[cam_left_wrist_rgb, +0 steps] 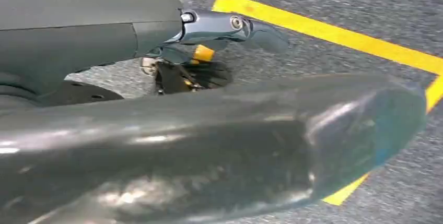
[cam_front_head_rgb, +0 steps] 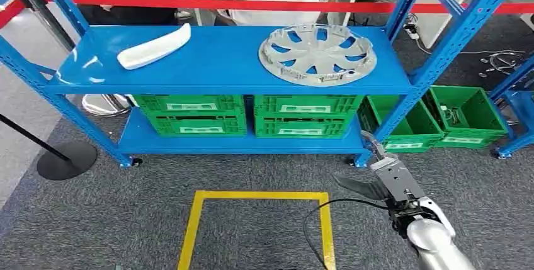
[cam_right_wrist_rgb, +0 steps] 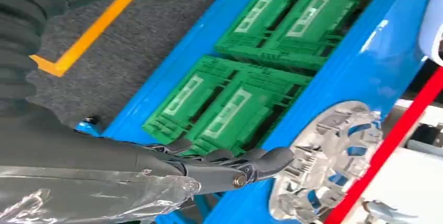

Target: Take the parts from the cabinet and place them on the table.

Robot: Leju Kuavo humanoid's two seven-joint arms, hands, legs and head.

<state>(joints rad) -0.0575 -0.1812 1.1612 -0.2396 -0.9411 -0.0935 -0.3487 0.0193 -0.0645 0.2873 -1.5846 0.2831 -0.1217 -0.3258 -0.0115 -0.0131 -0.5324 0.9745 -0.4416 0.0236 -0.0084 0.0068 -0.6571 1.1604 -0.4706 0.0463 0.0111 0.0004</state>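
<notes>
On the top board of the blue cabinet (cam_front_head_rgb: 220, 62) lie a long white curved part (cam_front_head_rgb: 154, 46) at the left and a round silver wheel cover (cam_front_head_rgb: 318, 54) at the right. My right hand (cam_front_head_rgb: 387, 179) is raised low at the right, in front of the cabinet's right post, fingers stretched out and holding nothing. The right wrist view has that hand (cam_right_wrist_rgb: 209, 169) pointing toward the wheel cover (cam_right_wrist_rgb: 329, 161), well short of it. My left hand (cam_left_wrist_rgb: 209, 130) hangs over the carpet, its fingers apart with nothing in them.
Green crates (cam_front_head_rgb: 189, 114) (cam_front_head_rgb: 306, 115) fill the lower shelf, and more green bins (cam_front_head_rgb: 466, 116) sit on the floor to the right. A yellow taped square (cam_front_head_rgb: 258, 196) marks the carpet before me. Red barrier tape (cam_front_head_rgb: 252, 4) and people stand behind the cabinet. A stanchion base (cam_front_head_rgb: 66, 158) is at the left.
</notes>
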